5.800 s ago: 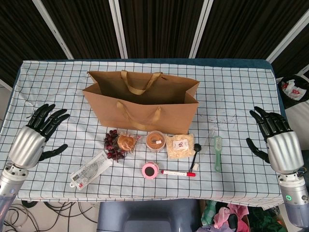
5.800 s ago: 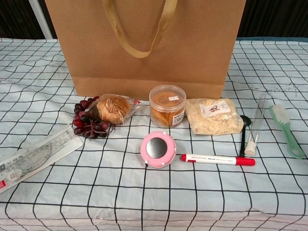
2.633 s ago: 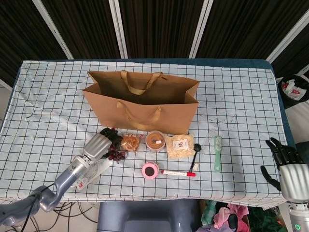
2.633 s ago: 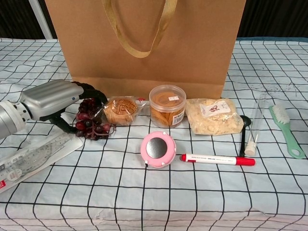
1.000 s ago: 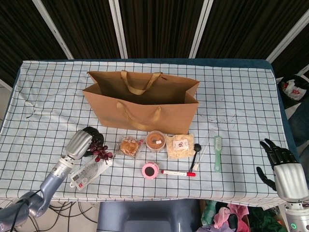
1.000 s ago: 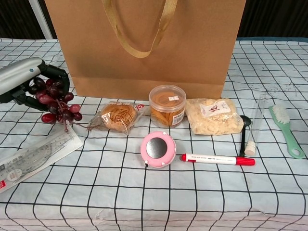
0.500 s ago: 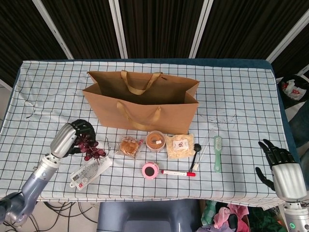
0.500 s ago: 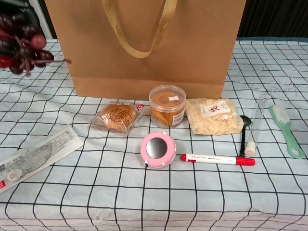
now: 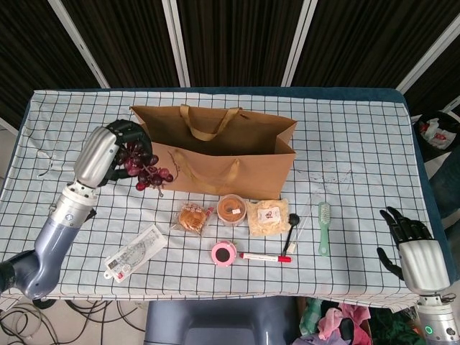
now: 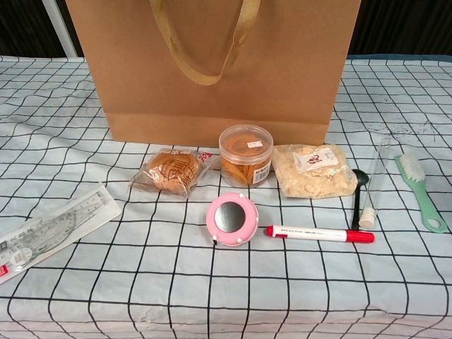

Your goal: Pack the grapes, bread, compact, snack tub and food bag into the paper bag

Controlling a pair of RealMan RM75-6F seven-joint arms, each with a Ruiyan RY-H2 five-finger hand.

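Note:
My left hand (image 9: 108, 151) holds the dark red grapes (image 9: 146, 169) in the air, level with the left end of the open paper bag (image 9: 215, 154). In front of the bag lie the wrapped bread (image 9: 191, 216) (image 10: 170, 170), the snack tub (image 9: 231, 209) (image 10: 245, 154) and the food bag (image 9: 268, 215) (image 10: 313, 170). The pink compact (image 9: 223, 253) (image 10: 232, 219) lies nearer the front edge. My right hand (image 9: 413, 251) hangs open at the far right, off the table's corner. The chest view shows neither hand.
A red-capped marker (image 9: 265, 256), a black spoon (image 9: 291, 228), a clear tube (image 10: 373, 183) and a green brush (image 9: 324, 227) lie right of the compact. A packaged ruler (image 9: 134, 252) sits at the front left. The table's front edge runs just below these.
My left hand has lifted the grapes up and back toward the bag's left end, out of the chest view. The right hand has moved lower.

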